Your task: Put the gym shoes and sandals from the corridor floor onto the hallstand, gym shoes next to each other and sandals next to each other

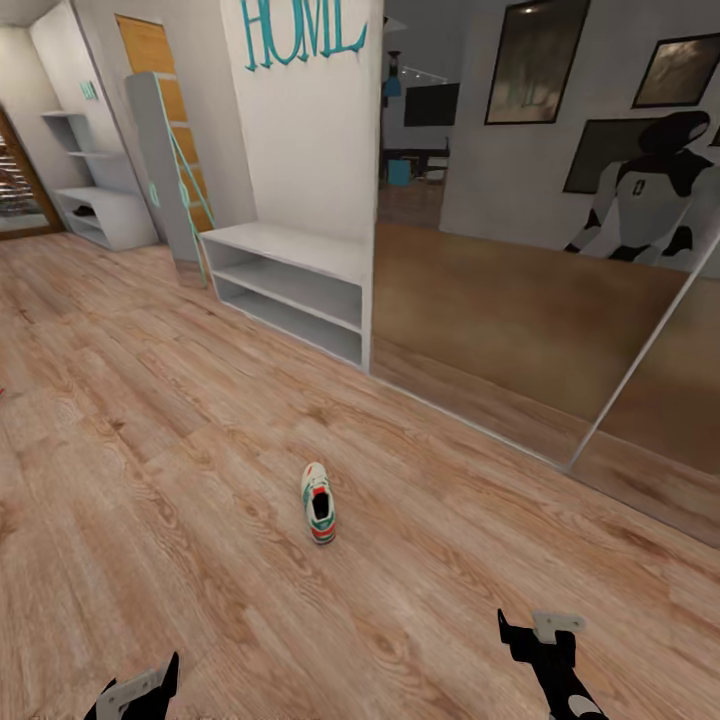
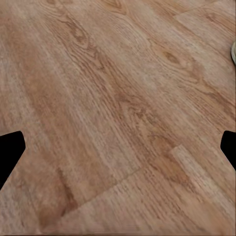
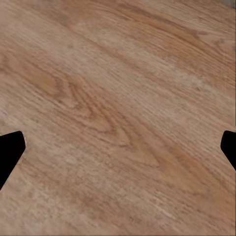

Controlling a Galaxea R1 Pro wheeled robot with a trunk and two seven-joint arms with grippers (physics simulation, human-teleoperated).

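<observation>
Both your grippers hang low over bare planks with nothing between the fingers. In each wrist view the two dark fingertips sit at opposite edges with open wood between them, so the left gripper (image 2: 118,147) and the right gripper (image 3: 118,147) are both spread wide and empty.

From the head view, the left gripper (image 1: 140,690) and right gripper (image 1: 540,630) flank one gym shoe (image 1: 318,503) that lies ahead of you on the corridor floor (image 1: 150,450), between the two arms and well apart from both. Its long axis runs nearly straight away from you, opening upward. I cannot tell which end is the heel from here. By my judgement it lies slightly nearer the left arm's side, and a pale curved sliver at the edge of the left wrist view may be that shoe, though it is too cut off to be sure.

The hallstand (image 1: 290,250) stands farther on, against the white wall beside the mirror (image 1: 520,320), its top and both shelves looking bare.

The second gym shoe and the sandals are not identifiable here. A dark item on the distant white shelf unit (image 1: 105,215) is too small to name.
</observation>
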